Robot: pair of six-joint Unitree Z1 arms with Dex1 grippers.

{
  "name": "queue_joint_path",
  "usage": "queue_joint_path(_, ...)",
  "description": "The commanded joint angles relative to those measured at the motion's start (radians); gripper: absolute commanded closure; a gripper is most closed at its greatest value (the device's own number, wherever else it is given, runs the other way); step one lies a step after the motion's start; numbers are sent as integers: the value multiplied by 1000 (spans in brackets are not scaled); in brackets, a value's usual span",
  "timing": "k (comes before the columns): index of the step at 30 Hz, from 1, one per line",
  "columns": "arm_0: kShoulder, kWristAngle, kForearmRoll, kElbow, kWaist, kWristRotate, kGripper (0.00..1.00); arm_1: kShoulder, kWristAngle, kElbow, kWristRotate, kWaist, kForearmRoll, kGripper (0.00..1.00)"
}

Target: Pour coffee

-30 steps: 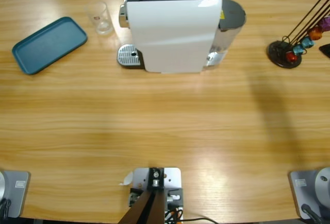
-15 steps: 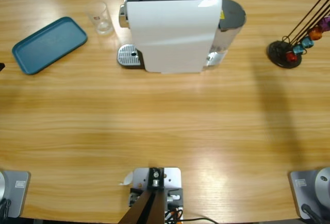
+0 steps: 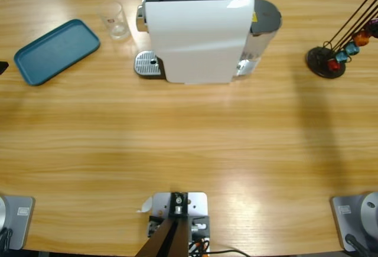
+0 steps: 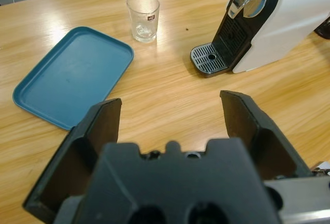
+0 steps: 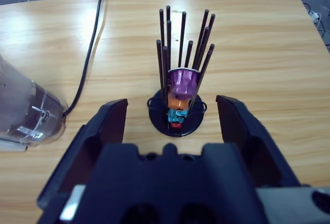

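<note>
above table (image 4: 165, 95), left gripper (image 4: 170, 116) fingers spread, possibly tilted toward tray (image 4: 72, 77).

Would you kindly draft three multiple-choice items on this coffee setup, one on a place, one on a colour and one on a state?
1. Where does the glass stand?
A. on the drip grate
B. on the table between tray and machine
C. on the tray

2. What colour is the tray?
A. red
B. white
C. teal blue

3. How are the left gripper jaws?
A. open and empty
B. shut on the glass
C. shut on a capsule

Answers: 1 B, the glass sits on bare wood, off the drip grate of the coffee machine. 2 C, seen in both views. 3 A, the jaws stand wide apart with only table between.
</note>
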State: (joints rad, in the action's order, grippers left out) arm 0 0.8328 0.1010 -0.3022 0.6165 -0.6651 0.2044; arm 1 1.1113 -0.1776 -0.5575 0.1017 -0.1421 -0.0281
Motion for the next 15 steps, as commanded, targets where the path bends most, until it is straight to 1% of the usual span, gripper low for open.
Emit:
queue_joint_path(1,7,0,12,-38,7,-14,183,55,-9,27,-11,40,-36,276)
queue_joint_path(3,7,-21,17,-37,7,-15,146,66,-8,27,-11,46,-45,276)
queue_joint_path(5,14,-50,21,-35,7,-22,51,82,-7,27,-11,47,-53,276)
queue_joint_path(11,32,-44,35,-39,7,-30,51,107,-6,22,-11,50,-58,272)
queue_joint_path(12,36,-43,36,-39,7,-30,50,115,-6,20,-11,50,-58,255)
queue_joint_path(14,43,-43,37,-38,7,-30,51,119,5,19,-11,50,-58,26)
queue_joint_path(15,47,-43,37,-38,7,-30,55,118,14,19,-11,50,-58,2)
